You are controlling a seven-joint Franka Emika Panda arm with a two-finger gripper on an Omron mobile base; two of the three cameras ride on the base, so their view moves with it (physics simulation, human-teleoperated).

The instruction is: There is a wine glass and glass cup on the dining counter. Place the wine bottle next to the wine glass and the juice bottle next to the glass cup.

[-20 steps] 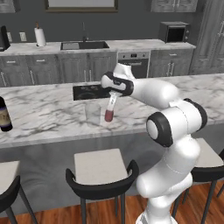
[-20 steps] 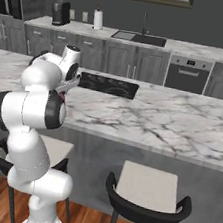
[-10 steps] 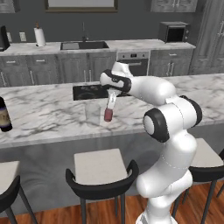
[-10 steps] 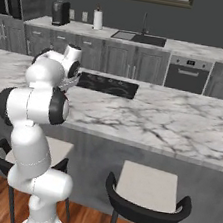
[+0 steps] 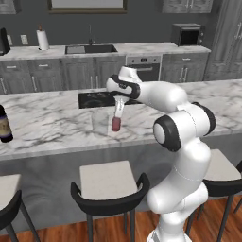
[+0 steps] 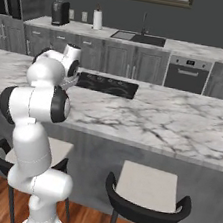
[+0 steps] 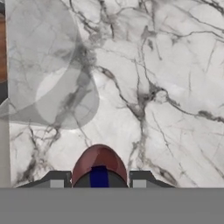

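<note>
One job looks nearly done: the two-finger gripper [image 5: 118, 111] holds the small reddish-pink juice bottle [image 5: 116, 123] right of the clear straight glass cup [image 5: 99, 121] on the white marble dining counter [image 5: 52, 127], while the tall dark wine bottle [image 5: 4, 124] waits far left.

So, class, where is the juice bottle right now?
In the left base view the juice bottle hangs in the gripper over the dining counter, just right of the glass cup.
</note>
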